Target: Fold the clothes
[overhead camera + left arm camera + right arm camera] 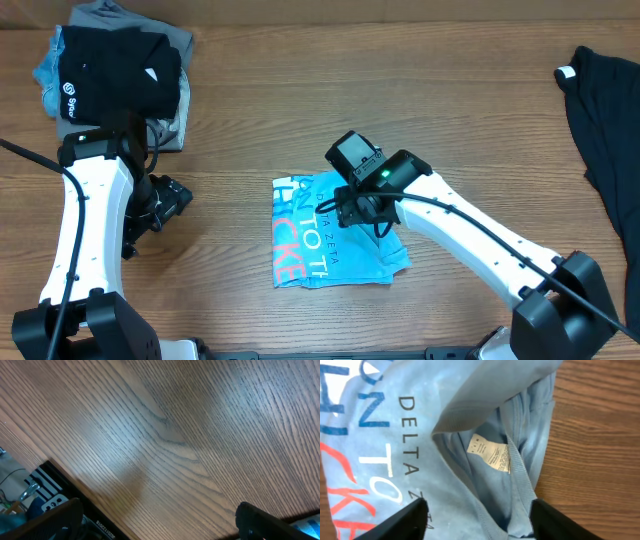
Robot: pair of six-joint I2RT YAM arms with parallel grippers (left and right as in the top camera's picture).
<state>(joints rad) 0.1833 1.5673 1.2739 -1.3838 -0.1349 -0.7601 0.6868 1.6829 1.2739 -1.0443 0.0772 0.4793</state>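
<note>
A light blue T-shirt (300,240) lies folded in the middle of the table, its coral-red and white lettering facing up. In the right wrist view the T-shirt (395,435) fills most of the frame, with its ribbed collar (520,470) and a white care label (492,452) exposed. My right gripper (352,210) hovers over the shirt's upper right part. It (477,510) is open, its jaws standing either side of the collar with nothing clamped. My left gripper (165,205) is open over bare wood left of the shirt (157,515). A black garment (605,130) with a white tag (568,73) lies at the right edge.
A stack of folded clothes (115,70), topped by a black piece, sits at the back left corner behind the left arm. The left wrist view shows the table's front edge and some equipment (40,495) below it.
</note>
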